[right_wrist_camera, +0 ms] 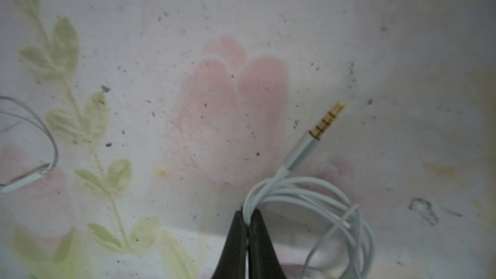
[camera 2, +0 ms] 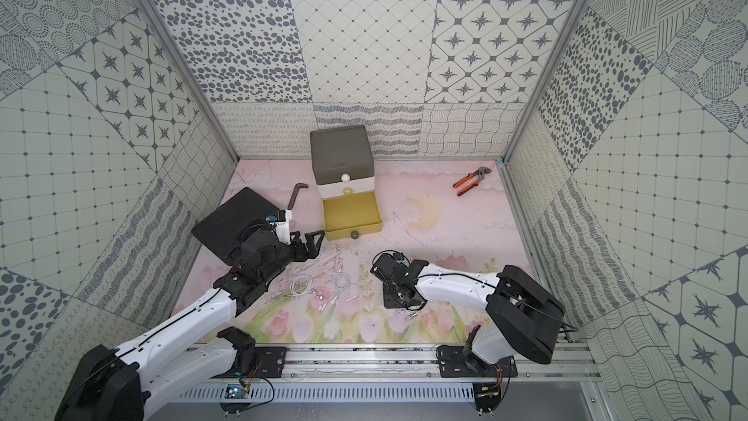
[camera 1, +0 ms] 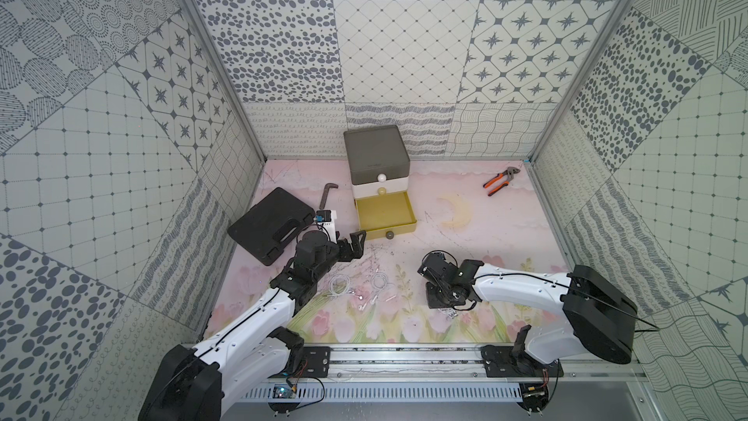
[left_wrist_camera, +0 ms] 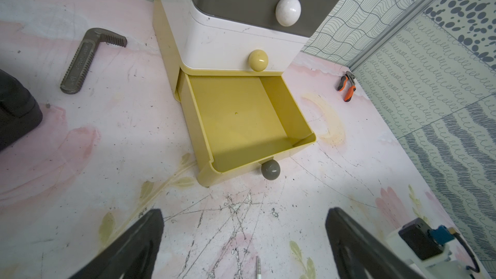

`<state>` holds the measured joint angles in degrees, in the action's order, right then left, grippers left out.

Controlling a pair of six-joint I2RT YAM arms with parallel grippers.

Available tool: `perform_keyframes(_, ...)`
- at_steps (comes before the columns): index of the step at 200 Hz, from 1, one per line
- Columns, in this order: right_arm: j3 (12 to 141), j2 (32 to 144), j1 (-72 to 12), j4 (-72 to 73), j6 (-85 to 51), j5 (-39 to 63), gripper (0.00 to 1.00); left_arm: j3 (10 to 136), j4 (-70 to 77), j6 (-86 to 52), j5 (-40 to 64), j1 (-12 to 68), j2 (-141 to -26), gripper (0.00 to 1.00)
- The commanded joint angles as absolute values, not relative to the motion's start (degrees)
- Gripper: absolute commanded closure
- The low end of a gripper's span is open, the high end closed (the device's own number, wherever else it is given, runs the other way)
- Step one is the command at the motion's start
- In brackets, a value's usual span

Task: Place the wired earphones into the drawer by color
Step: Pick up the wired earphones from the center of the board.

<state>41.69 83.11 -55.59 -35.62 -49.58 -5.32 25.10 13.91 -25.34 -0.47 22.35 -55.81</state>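
1 white earphone coil point(right_wrist_camera: 308, 191) is pinched in the right hand point(right_wrist_camera: 248, 218). The open yellow drawer point(camera 1: 382, 212) lies ahead and left of it, nearer the spread left hand point(left_wrist_camera: 244, 213).

earphone coil point(right_wrist_camera: 295, 186) cut off, black case point(left_wrist_camera: 16, 108) cropped

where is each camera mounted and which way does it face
Top views: high over the base rail, facing down toward the back wall; the left arm and right arm show.
Left wrist: on the left arm, facing the drawer, whose bottom tier is open and empty; the open left gripper frames it.
Right wrist: on the right arm, close over the mat; the right gripper is shut on white earphones.
Shared: left wrist and both top views show the drawer and pliers.
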Motion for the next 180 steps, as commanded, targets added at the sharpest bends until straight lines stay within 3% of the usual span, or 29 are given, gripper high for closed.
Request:
perform_keyframes(1,44.48,80.02,-55.9,-37.43,-48.96,-7.23,1.0,24.87,14.44,-24.15,-0.62,22.41,-55.67,0.01)
perform_keyframes(106,55.24,71.37,-54.01,-41.02,-43.47,-10.94,1.0,24.43,14.5,-24.15,-1.07,22.37,-54.28,0.01)
perform_keyframes(180,67.02,77.59,-50.99,-32.61,-34.45,-12.43,1.0,23.95,14.69,-23.97,-1.85,22.42,-53.75,0.01)
